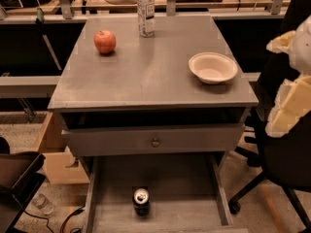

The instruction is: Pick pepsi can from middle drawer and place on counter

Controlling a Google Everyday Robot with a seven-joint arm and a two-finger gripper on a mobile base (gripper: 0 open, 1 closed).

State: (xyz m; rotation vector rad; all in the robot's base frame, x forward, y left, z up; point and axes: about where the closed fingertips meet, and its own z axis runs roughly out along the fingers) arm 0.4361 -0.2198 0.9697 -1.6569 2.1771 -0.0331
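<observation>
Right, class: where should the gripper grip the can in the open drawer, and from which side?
Probably around its side wall, coming from above: the can stands upright, alone on the drawer floor. The gripper is at the right edge, beside the counter.

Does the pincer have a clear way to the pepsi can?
Likely yes: the pepsi can stands alone in the open middle drawer, uncovered from above; the pincer hangs at the right, beside the counter.

Drawer cabinet with the middle drawer open.
The pepsi can stands upright on the drawer floor. An apple, a clear bottle and a white bowl sit on the counter. The pincer hangs beside its right edge.
</observation>
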